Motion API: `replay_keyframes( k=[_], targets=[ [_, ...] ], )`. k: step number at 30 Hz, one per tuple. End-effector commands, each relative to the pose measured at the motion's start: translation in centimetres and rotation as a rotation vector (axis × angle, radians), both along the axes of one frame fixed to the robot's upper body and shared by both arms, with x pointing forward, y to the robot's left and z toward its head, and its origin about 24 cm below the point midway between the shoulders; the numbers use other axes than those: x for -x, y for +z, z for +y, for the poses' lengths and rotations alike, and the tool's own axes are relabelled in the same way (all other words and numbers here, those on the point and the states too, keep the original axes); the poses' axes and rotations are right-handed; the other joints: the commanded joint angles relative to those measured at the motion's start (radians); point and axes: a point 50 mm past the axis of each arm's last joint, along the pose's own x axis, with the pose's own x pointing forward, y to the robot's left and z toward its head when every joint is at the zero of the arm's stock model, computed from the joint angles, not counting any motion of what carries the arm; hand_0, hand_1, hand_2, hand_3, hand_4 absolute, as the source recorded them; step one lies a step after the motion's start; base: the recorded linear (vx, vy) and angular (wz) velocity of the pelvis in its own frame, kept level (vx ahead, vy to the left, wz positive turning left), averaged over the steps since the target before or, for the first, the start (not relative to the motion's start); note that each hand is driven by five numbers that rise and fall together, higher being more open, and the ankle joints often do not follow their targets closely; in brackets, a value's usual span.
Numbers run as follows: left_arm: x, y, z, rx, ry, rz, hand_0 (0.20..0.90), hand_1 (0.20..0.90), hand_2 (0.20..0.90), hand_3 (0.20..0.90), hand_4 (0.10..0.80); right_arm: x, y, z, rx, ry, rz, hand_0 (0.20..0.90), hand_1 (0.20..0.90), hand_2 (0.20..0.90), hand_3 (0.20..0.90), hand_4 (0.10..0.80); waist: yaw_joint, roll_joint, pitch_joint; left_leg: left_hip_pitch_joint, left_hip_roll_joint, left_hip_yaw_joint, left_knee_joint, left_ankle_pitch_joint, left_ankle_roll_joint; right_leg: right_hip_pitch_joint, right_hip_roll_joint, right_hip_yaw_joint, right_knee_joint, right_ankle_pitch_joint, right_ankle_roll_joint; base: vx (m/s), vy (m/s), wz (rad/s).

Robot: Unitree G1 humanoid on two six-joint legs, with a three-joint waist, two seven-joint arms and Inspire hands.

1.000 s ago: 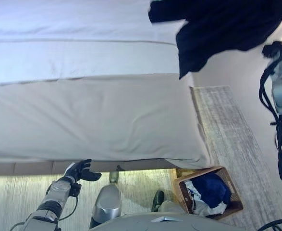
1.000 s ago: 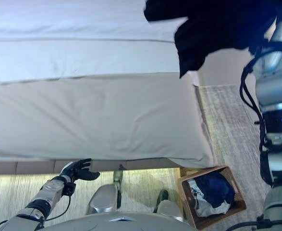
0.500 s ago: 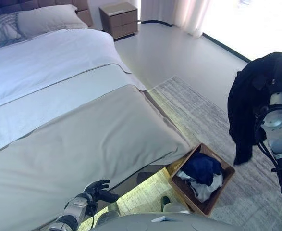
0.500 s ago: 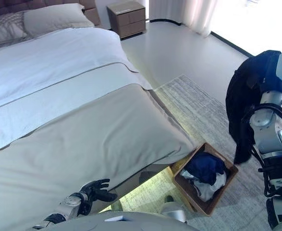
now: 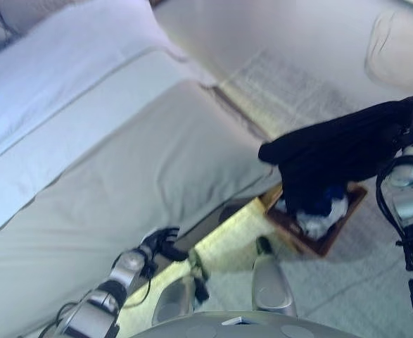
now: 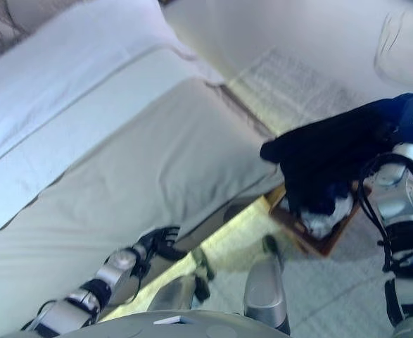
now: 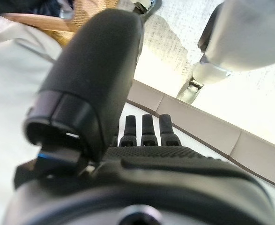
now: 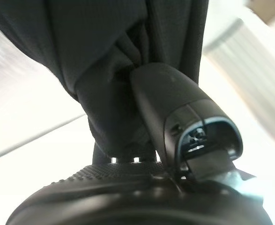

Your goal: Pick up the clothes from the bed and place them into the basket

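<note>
Swung over the basket (image 5: 333, 239), the black garment (image 5: 333, 151) now hangs bunched.

Left arm reaching in from lower left, forearm angling upward, left robot hand (image 5: 165, 243) hanging low with fingers (image 7: 146, 130) extending straight in row, thumb (image 7: 100, 70) standing apart, gripping nothing. Right arm rising along right edge, elbow bending, right robot hand (image 8: 174, 122) held out level, thumb and fingers curling tight, pinching bunched black garment (image 5: 333, 151).

bedroom: made bed (image 5: 100, 162), rug (image 5: 290, 91)
</note>
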Motion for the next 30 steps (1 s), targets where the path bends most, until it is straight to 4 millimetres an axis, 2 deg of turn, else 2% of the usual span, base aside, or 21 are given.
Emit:
replay_keyframes(
  k=[1,3,7,8,13,18,22,24,26,29,30],
  targets=[
    [-1.7,1.8,-0.8,0.057,0.000,-0.114,0.900,0.900,0.900,0.900,0.800,-1.1,6.4,0.5,0.119,-0.032,-0.224,0.300,0.300,0.300,0.200,0.100,-0.001,-0.012,0.046,-0.068,-0.013,-0.098,0.313,-0.254,0.062,-0.038,0.062,-0.106,0.087,-0.069,-0.113,-0.209,-0.076,-0.18],
    [-1.9,2.0,-0.9,0.061,-0.010,-0.122,0.900,0.900,0.900,0.900,0.800,-1.4,6.0,0.4,0.107,-0.045,-0.201,0.300,0.300,0.300,0.200,0.100,0.001,0.000,0.059,-0.095,-0.016,-0.101,0.332,-0.253,0.062,-0.063,0.061,-0.106,0.110,-0.076,-0.119,-0.080,-0.038,-0.03],
    [-2.0,2.2,-0.8,0.075,-0.020,-0.130,0.900,0.900,0.900,0.900,0.800,-2.3,6.1,-0.2,0.110,-0.099,-0.133,0.314,0.314,0.314,0.216,0.116,0.014,0.053,0.109,-0.166,-0.037,-0.115,0.354,-0.232,0.059,-0.142,0.045,-0.106,0.179,-0.096,-0.129,-0.070,0.007,-0.10],
    [-1.8,2.2,-0.7,0.082,-0.018,-0.130,0.900,0.900,0.900,0.900,0.800,-2.5,6.2,-0.4,0.101,-0.114,-0.120,0.900,0.900,0.900,0.900,0.800,0.018,0.065,0.117,-0.177,-0.042,-0.116,0.354,-0.225,0.057,-0.158,0.040,-0.106,0.189,-0.098,-0.129,-0.042,0.047,-0.03],
    [-1.3,1.9,0.0,0.097,0.004,-0.107,0.900,0.900,0.900,0.900,0.800,-2.9,6.0,-1.4,0.044,-0.190,-0.066,0.900,0.900,0.900,0.900,0.800,0.038,0.110,0.130,-0.215,-0.062,-0.118,0.339,-0.202,0.051,-0.209,0.023,-0.107,0.213,-0.104,-0.129,-0.011,0.031,-0.02],
    [-0.7,1.5,0.3,0.112,0.005,-0.090,0.900,0.900,0.900,0.900,0.800,-2.6,5.6,-2.2,-0.026,-0.206,-0.065,0.900,0.900,0.900,0.900,0.800,0.045,0.134,0.130,-0.220,-0.074,-0.117,0.308,-0.181,0.043,-0.223,0.020,-0.106,0.207,-0.100,-0.127,0.019,0.051,0.04],
    [-0.4,1.5,0.1,0.133,-0.002,-0.086,0.900,0.900,0.900,0.900,0.800,-2.0,3.6,-3.0,-0.101,-0.213,-0.038,0.900,0.900,0.900,0.900,0.800,0.044,0.142,0.130,-0.183,-0.081,-0.117,0.238,-0.152,0.034,-0.195,0.025,-0.107,0.157,-0.080,-0.120,0.032,0.068,0.08],
    [-0.6,1.6,-0.3,0.148,-0.009,-0.096,0.900,0.900,0.900,0.900,0.800,-1.6,1.7,-3.2,-0.188,-0.200,-0.029,0.900,0.900,0.900,0.900,0.800,0.041,0.137,0.130,-0.144,-0.078,-0.117,0.177,-0.132,0.028,-0.159,0.034,-0.107,0.097,-0.058,-0.111,0.030,0.065,0.05],
    [-0.6,1.7,-0.5,0.152,-0.016,-0.101,0.900,0.900,0.900,0.900,0.800,-1.4,0.6,-3.2,-0.223,-0.196,-0.021,0.900,0.900,0.900,0.900,0.800,0.041,0.133,0.129,-0.123,-0.077,-0.117,0.147,-0.122,0.026,-0.138,0.037,-0.108,0.064,-0.044,-0.105,0.016,0.050,0.08],
    [-0.8,1.8,-0.7,0.157,-0.009,-0.111,0.900,0.900,0.900,0.900,0.800,-1.3,-2.5,-2.2,-0.333,-0.158,-0.019,0.900,0.900,0.900,0.900,0.800,0.039,0.115,0.126,-0.076,-0.065,-0.104,0.056,-0.075,0.028,-0.085,0.055,-0.113,-0.051,0.033,-0.093,-0.061,0.051,0.03],
    [-0.8,1.7,-0.7,0.157,-0.008,-0.110,0.900,0.900,0.900,0.900,0.800,-1.3,-2.8,-2.1,-0.344,-0.155,-0.019,0.900,0.900,0.900,0.900,0.800,0.039,0.113,0.124,-0.072,-0.065,-0.103,0.051,-0.074,0.028,-0.081,0.056,-0.113,-0.057,0.036,-0.092,0.020,0.061,-0.01]
  ],
)
